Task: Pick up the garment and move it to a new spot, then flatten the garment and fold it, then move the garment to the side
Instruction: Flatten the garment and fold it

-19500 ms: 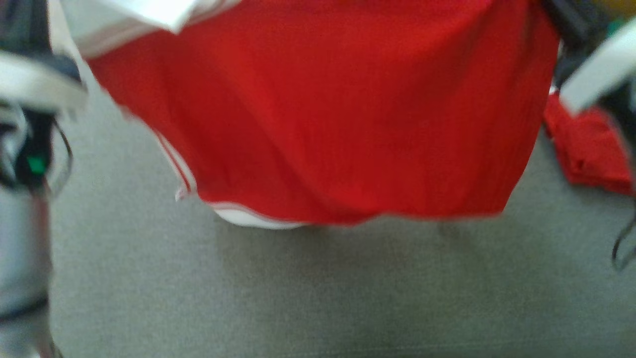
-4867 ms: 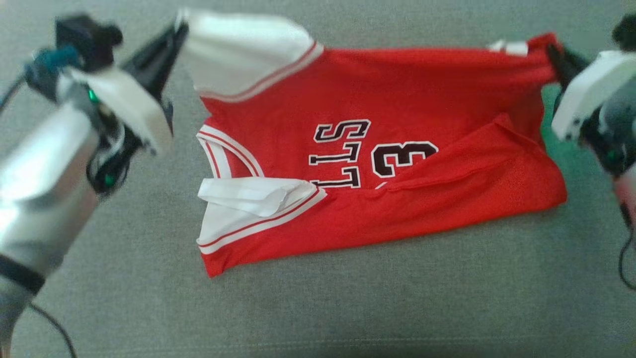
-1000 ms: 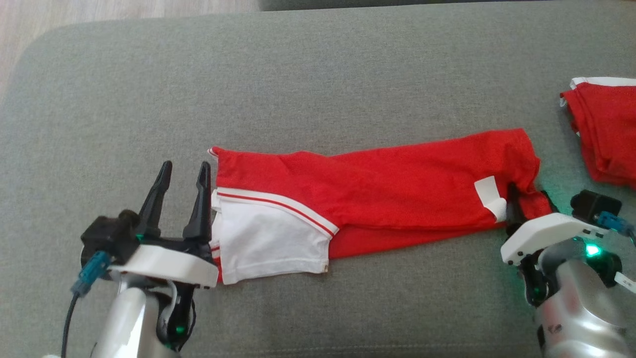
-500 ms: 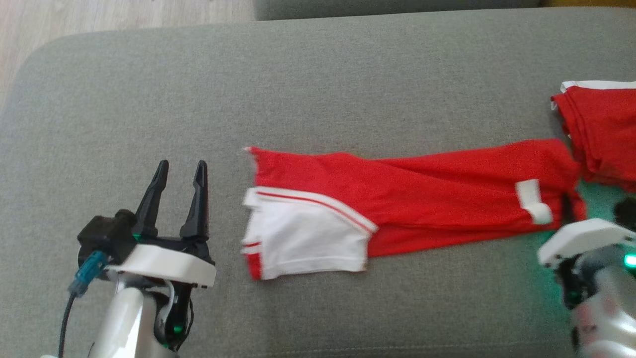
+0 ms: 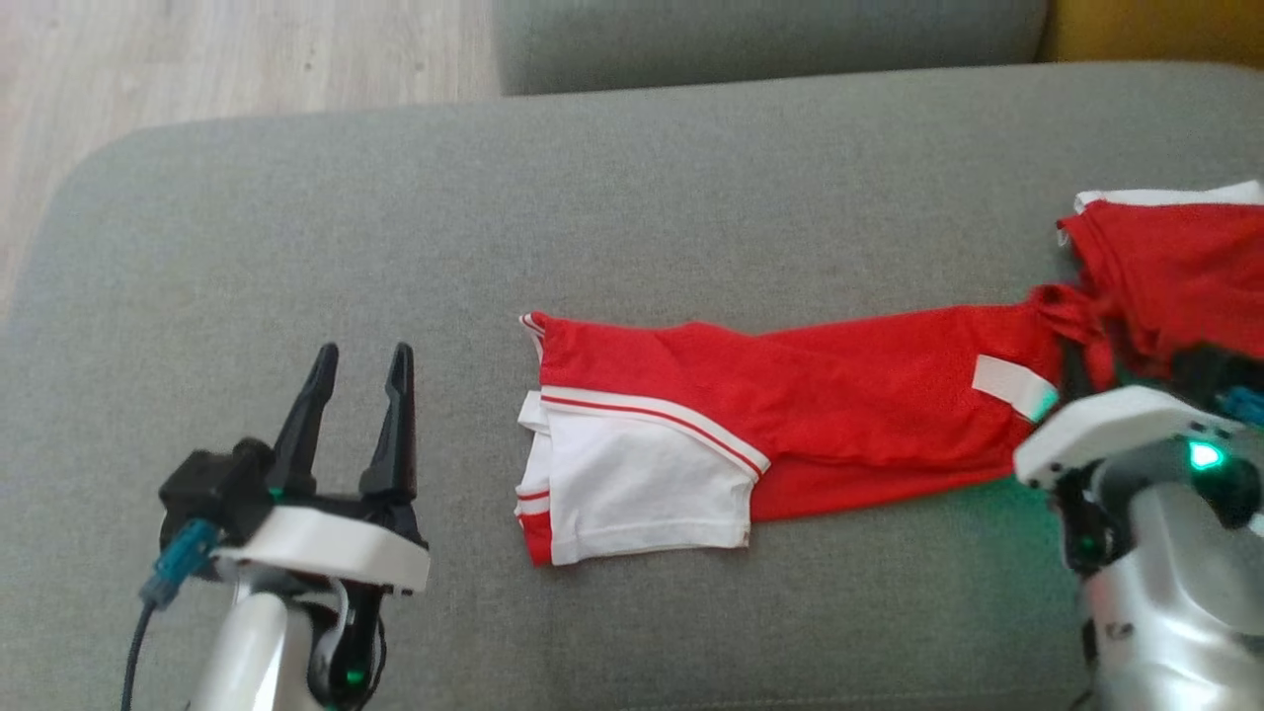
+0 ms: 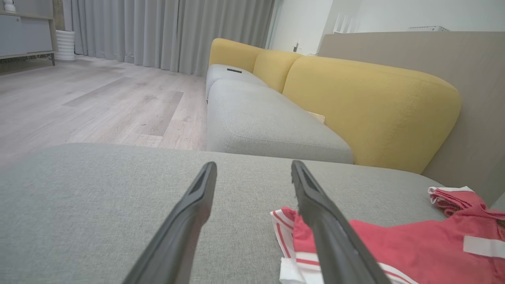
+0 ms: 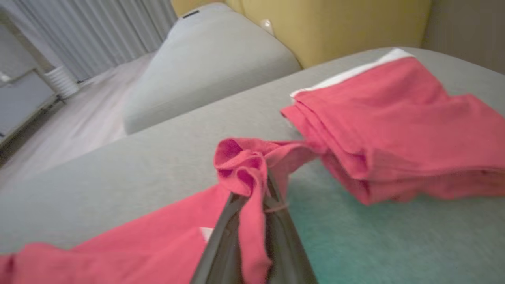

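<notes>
Fabric at the hem end of the folded red jersey (image 5: pixel 790 415) was pinched in the right tool (image 7: pixel 254 197), likely to drag it toward the right edge of the cushion (image 5: pixel 592 197), beside another folded red garment (image 5: pixel 1175 276). Left tool (image 5: pixel 360 360) stood spread near the front-left corner.

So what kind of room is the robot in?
Most likely a living room in a home: there is a big sofa with yellow backs and grey seats, a pale wooden floor, and long grey curtains at the far end.
</notes>
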Robot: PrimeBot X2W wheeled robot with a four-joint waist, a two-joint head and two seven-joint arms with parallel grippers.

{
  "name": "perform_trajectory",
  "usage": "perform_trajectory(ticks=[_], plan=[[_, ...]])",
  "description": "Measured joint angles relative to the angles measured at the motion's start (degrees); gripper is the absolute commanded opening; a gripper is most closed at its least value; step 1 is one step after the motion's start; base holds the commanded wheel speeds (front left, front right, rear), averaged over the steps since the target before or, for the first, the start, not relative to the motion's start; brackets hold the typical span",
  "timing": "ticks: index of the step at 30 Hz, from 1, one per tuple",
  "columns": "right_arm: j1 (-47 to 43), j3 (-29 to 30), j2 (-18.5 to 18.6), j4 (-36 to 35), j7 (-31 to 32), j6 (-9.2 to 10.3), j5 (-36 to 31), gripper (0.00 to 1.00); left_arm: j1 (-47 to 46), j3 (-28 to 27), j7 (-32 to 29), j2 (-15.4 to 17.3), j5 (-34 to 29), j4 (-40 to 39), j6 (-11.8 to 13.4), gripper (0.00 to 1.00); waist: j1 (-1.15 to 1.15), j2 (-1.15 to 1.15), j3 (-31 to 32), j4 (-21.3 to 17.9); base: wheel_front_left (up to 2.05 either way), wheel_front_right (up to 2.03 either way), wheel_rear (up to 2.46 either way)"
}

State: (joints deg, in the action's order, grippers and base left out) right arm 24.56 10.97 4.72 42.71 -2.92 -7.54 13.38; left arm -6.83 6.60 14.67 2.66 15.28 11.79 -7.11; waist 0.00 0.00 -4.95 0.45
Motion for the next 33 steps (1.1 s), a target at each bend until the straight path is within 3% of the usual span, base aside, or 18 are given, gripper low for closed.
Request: perform_trajectory(ticks=[8,14,20,33], plan=[[-4.0,-9.9,-1.1,-12.6,5.4,0.00,5.9,0.00,1.2,0.1,0.0,0.0,0.0,0.0,0.0,1.00,0.00,0.00,2.8,1.3,0.00,0.00,0.00],[-6.7,-22.6,-1.3,-17.7,7.5,0.00,20.5,0.00,2.5,0.3,0.0,0.0,0.0,-0.1,0.0,1.00,-0.01,0.00,4.2,4.0,0.00,0.00,0.00],[-6.0,-31.7,-1.3,-15.3,4.6,0.00,26.3,0.00,2.5,1.4,0.0,0.0,0.6,-0.1,0.1,1.00,0.00,0.00,4.3,7.8,0.00,0.00,0.00],[1.1,-48.3,-1.2,1.0,-5.2,0.01,38.2,0.00,2.4,3.4,0.0,0.0,1.6,0.6,0.5,1.00,0.00,0.00,2.3,16.8,0.00,0.00,0.00]])
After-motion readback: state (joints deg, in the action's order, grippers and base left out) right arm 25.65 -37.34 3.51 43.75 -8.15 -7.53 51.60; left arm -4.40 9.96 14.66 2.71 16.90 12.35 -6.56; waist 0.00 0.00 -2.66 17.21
